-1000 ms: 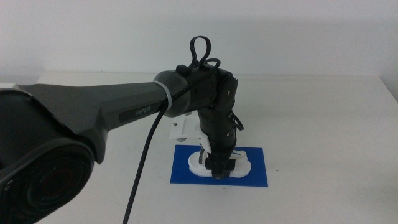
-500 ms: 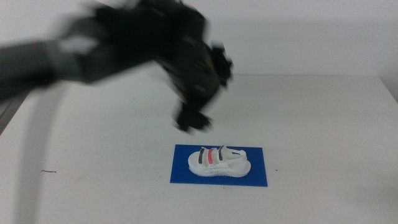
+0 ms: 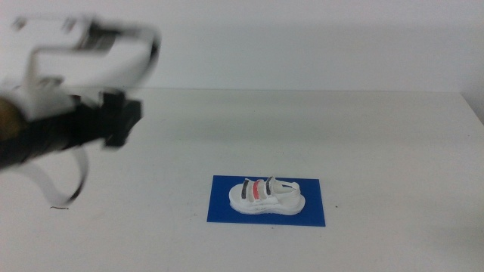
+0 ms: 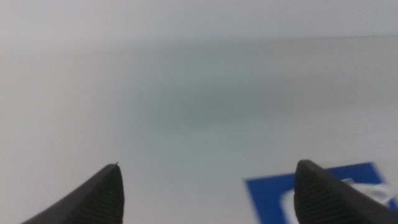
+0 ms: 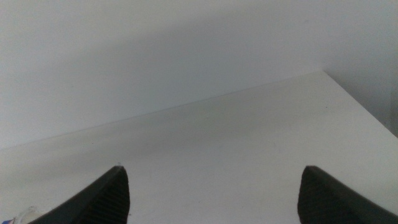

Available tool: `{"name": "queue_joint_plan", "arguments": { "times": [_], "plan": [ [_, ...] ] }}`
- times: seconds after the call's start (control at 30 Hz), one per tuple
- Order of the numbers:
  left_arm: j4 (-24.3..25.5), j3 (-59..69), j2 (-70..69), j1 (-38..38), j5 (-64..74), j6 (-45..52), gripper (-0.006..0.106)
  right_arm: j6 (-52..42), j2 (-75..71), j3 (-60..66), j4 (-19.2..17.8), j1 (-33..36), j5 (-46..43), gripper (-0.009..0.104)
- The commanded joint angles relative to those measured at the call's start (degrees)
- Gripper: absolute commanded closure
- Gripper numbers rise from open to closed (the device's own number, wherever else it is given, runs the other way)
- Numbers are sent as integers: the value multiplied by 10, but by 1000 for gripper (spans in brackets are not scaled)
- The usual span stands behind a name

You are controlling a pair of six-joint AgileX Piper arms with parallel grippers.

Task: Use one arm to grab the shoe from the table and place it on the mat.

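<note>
Shoe sits on mat; my left gripper is empty, jaws spread, off left. I'd retract high, clear of it. Right gripper spread, idle.

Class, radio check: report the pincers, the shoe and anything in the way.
Left pincer open, empty, up at table's left. Right pincer open, empty, off to the side. Shoe upright on blue mat. Nothing in the way.
</note>
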Motion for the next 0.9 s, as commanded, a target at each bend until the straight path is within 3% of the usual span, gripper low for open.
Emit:
{"name": "queue_joint_plan", "arguments": {
  "times": [0.0, 0.23, 0.33, 0.53, 0.73, 0.87],
  "plan": [
    [-38, 72, -62, 20, -91, 136, 7, -2, -3, 1, -4, 1, -5, 16],
    [-26, 209, -223, 71, -236, 159, 7, -2, -3, 1, -4, 1, -5, 16],
    [-51, 222, -281, 106, -211, 156, 7, -2, -3, 1, -4, 1, -5, 16],
    [-51, 223, -376, 136, -103, 156, 7, -2, -3, 1, -4, 1, -5, 16],
    [-51, 296, -428, 143, -194, 159, 7, -2, -3, 1, -4, 1, -5, 16],
    [-105, 375, -512, 182, -217, 159, 7, -2, -3, 1, -4, 1, -5, 16]
  ]
}}
